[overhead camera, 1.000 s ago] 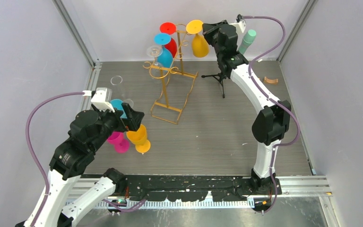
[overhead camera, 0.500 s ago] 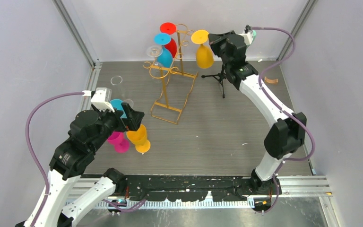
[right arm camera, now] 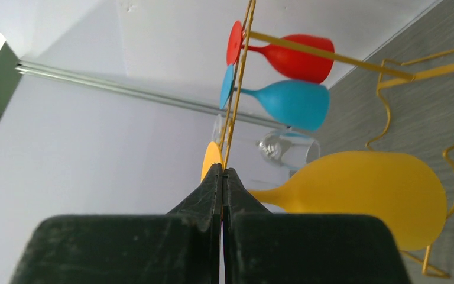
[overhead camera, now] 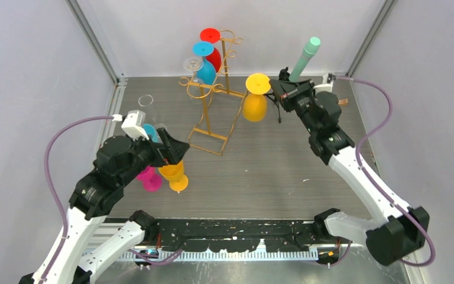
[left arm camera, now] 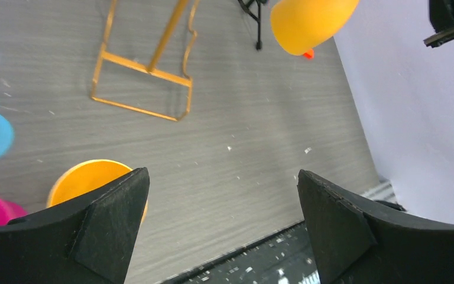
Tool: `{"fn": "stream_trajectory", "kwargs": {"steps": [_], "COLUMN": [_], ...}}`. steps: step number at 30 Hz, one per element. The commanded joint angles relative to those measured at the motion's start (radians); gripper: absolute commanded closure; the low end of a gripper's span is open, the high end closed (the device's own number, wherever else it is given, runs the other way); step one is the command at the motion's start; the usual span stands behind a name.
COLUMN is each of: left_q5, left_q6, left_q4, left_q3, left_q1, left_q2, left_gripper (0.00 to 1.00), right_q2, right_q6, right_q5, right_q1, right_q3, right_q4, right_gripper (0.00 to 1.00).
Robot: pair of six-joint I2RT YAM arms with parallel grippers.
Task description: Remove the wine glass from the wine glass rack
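Observation:
The gold wire wine glass rack stands at the back middle, with a red glass, a blue glass and a clear glass hanging bowl-down. My right gripper is shut on the foot rim of a yellow wine glass, held upside down in the air, right of the rack and clear of it. In the right wrist view the fingers pinch the foot and the yellow bowl lies to the right. My left gripper is open and empty above glasses at front left.
An orange glass, a magenta glass and a blue glass stand on the table under my left arm. A clear glass sits at back left. A black tripod with a green tube stands behind my right gripper.
My right arm has swung forward and down with the yellow glass, carrying it off the rack's right arm. My left arm shifted slightly.

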Motion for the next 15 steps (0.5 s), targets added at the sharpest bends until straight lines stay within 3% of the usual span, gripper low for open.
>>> {"fn": "stream_trajectory", "kwargs": {"steps": [1, 7, 15], "left_q5": [0.176, 0.355, 0.447], "left_q6": [-0.169, -0.353, -0.548], "left_q4": [0.106, 0.361, 0.707], "left_q3": [-0.068, -0.197, -0.313], "left_q1": [-0.003, -0.003, -0.003], "left_q2": [0.058, 0.112, 0.197], "left_gripper": [0.0, 0.0, 0.0], "right_q2": [-0.151, -0.29, -0.477], "right_q6": [0.173, 0.374, 0.48], "right_q5": [-0.134, -0.208, -0.215], "right_q1": [-0.014, -0.019, -0.019], "right_q3": [-0.104, -0.209, -0.366], "right_q4": [0.066, 0.104, 0.132], "right_gripper": [1.0, 1.0, 1.0]}}
